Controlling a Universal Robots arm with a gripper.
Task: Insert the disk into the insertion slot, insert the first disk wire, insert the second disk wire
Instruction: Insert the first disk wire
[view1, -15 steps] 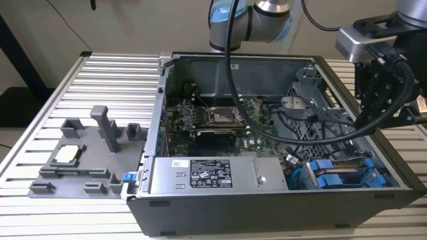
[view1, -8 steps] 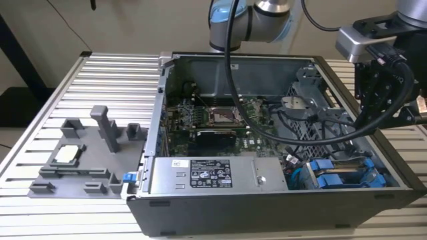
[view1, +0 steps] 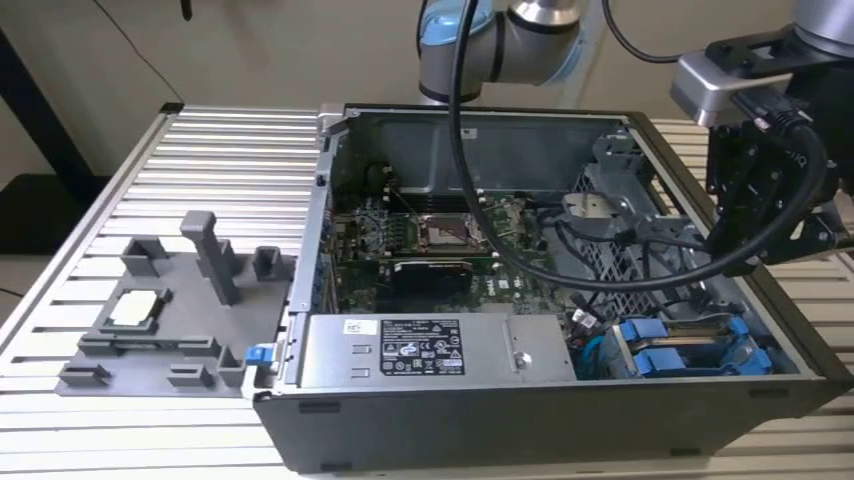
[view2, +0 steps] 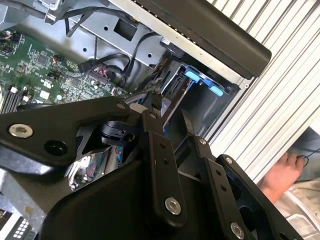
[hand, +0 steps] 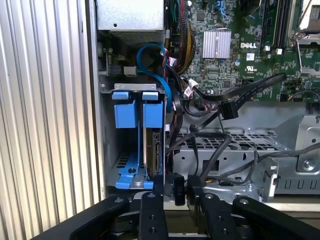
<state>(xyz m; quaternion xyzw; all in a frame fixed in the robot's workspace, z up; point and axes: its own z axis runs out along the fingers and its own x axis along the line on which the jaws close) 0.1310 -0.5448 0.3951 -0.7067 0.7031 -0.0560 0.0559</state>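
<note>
Seated upright in the insertion slot (hand: 107, 150), the disk (hand: 153, 146) shows you the first step is done. Just beside it, a black wire plug (hand: 179, 187) sits at the gripper (hand: 175, 195); whether it is clamped, you cannot tell. No wire appears plugged in yet.

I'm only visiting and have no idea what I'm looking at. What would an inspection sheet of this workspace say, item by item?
Surface: slatted metal table carrying an open computer case.
Job's things: the disk, in its blue frame, stands in the insertion slot; a second blue frame sits beside it.
Clutter: grey parts tray on the table, at the exterior view's left.
Grippers: the gripper hangs above the slot, with a small black plug at its tip.
Cables: loose black wires and a blue cable near the slot.
Surroundings: part of a person beside the table.
</note>
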